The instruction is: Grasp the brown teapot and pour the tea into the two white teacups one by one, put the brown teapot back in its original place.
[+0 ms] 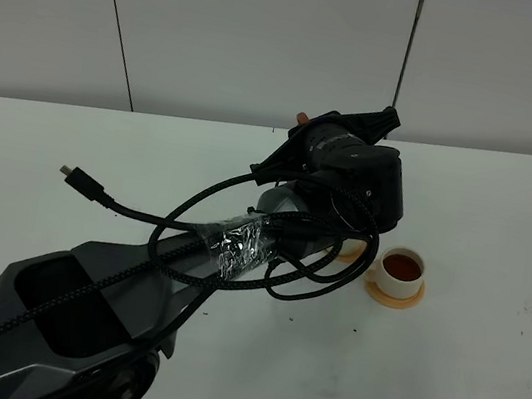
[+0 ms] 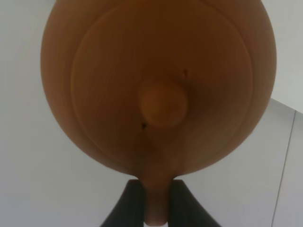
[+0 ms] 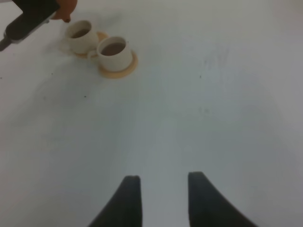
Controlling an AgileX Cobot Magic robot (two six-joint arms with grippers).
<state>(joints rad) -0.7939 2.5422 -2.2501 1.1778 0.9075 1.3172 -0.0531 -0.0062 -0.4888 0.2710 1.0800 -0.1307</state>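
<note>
Far left of the overhead view: a loose cable plug (image 1: 72,173) sticks out from the cabling on the left arm (image 1: 97,305). That arm runs from the lower-left corner up over the white table (image 1: 478,395) to about mid-frame. The wrist housing blocks most of the payload there. Only an orange-brown sliver of the brown teapot (image 1: 302,117) peeks past its far edge, against the wall (image 1: 271,38), so the pot looks to be up off the table at centre. Left wrist cam settles the grip: left gripper (image 2: 155,182) is closed tight, fingers (image 2: 125,210) pinching the pot's loop handle (image 2: 155,208) from both sides. The pot body fills the view with the lid knob (image 2: 162,105) facing the lens. Pot tilt: can't tell from these angles. Next to the right, the left teacup (image 3: 79,43) is hidden under the arm overhead, with just a slice of its saucer (image 1: 350,255) showing. Right wrist cam shows dark tea (image 3: 81,33) in it, with the left gripper and pot just beside it; contact with the rim can't be told. Right teacup (image 1: 403,270) sits on its own orange saucer (image 1: 394,297), handle toward the arm, reddish-brown tea inside. It is touching or nearly touching its twin, can't tell which. Right gripper (image 3: 163,177) is out of the overhead shot. Its own cam shows the jaws spread with nothing between them, hovering over bare table well apart from the cups.
</note>
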